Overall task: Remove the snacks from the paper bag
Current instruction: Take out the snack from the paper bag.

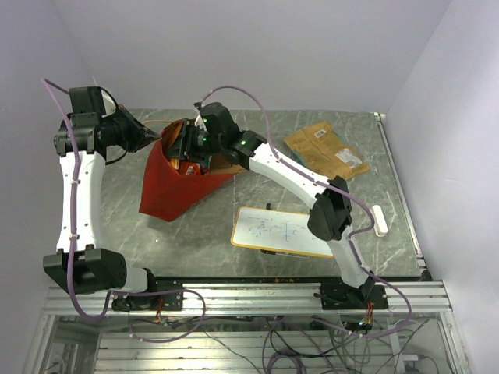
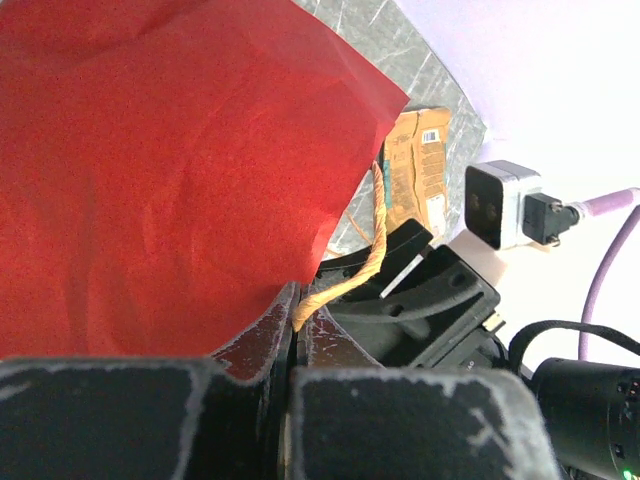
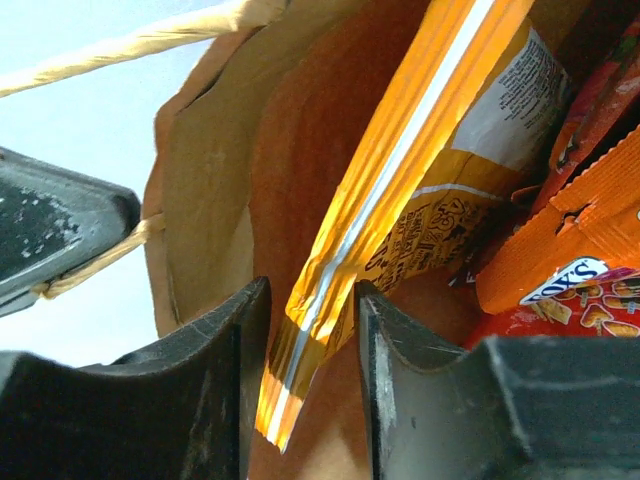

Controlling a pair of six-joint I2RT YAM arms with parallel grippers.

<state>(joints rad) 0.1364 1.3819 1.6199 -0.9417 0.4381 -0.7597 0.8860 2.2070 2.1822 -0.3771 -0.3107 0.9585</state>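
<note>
The red paper bag [image 1: 173, 185] is held upright, mouth up. My left gripper [image 1: 150, 137] is shut on the bag's string handle [image 2: 377, 250]; the red paper [image 2: 150, 170] fills the left wrist view. My right gripper [image 1: 187, 148] reaches into the bag's mouth. In the right wrist view it [image 3: 312, 290] is open, its fingers on either side of the crimped edge of a yellow packet [image 3: 420, 160]. An orange packet [image 3: 560, 235] and a red packet [image 3: 585, 300] lie deeper inside. The brown paper mailer [image 1: 327, 149] lies on the table outside the bag.
A tan-framed whiteboard [image 1: 281, 231] lies near the right arm's base. A small white bar [image 1: 380, 220] lies to its right. The grey marbled table [image 1: 195, 234] ends at walls at the back and sides. The brown inside wall of the bag [image 3: 200, 190] is close to my right gripper's left finger.
</note>
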